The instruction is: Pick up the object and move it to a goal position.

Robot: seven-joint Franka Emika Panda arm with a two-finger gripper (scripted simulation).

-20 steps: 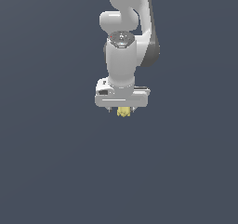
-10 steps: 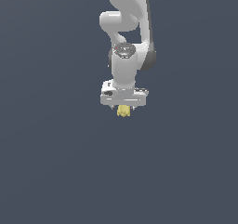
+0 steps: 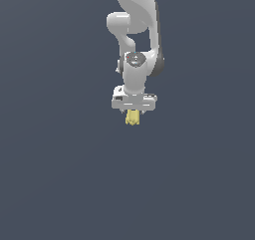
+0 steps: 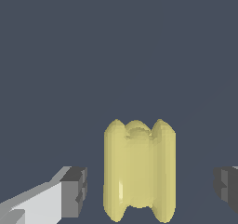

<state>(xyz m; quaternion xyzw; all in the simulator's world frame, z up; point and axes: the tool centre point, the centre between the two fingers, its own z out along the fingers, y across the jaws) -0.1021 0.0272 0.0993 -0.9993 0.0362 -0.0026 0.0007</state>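
Note:
The object (image 3: 132, 118) is a small lumpy pale-yellow thing with rounded bulges. In the exterior view it sits just below the white gripper bar (image 3: 134, 102). In the wrist view the object (image 4: 139, 172) stands upright between the two dark fingertips (image 4: 74, 190). There is a visible gap on each side, so neither pad touches it. My gripper (image 3: 133, 112) is open and straddles the object; it also shows in the wrist view (image 4: 149, 188). The far side of the object is hidden.
A plain dark grey surface fills both views. The white arm (image 3: 137, 30) rises above the gripper to the frame's top edge. No other objects show.
The gripper bar has come down slightly over the object and shifted a little to the exterior view's right. The upper arm links have moved. The object has stayed about in place.

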